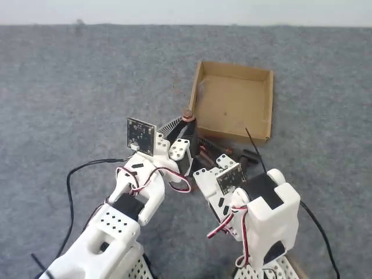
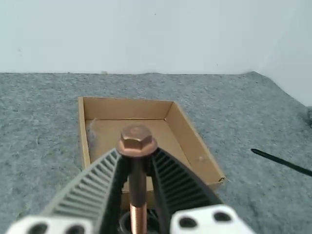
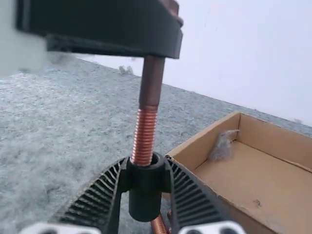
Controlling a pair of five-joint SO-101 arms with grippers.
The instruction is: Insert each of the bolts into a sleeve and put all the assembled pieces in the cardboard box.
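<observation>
scanning the high view, i see the grey surface (image 1: 70,87) stretch wide to the left of the cardboard box (image 1: 271,104) and beyond it up to the white wall (image 1: 174,10). the box sits open-topped just past both hands, and its near left corner is close beside the parts i hold.

my left hand (image 2: 137,161) is clamped on the shank of a bolt (image 2: 137,141), just under its hex head, holding it upright. my right hand (image 3: 145,165) is closed around a black sleeve (image 3: 145,192) directly below it. the bolt's threaded end sits in the sleeve's mouth, and most of the thread stands exposed above the rim.

the bolt is copper-coloured, smooth on its upper shank and threaded lower down.

loose pieces (image 1: 207,158), copper and black, lie on the surface between the arms and the box's near wall. a thin black strip (image 1: 254,150) lies near that wall too.
</observation>
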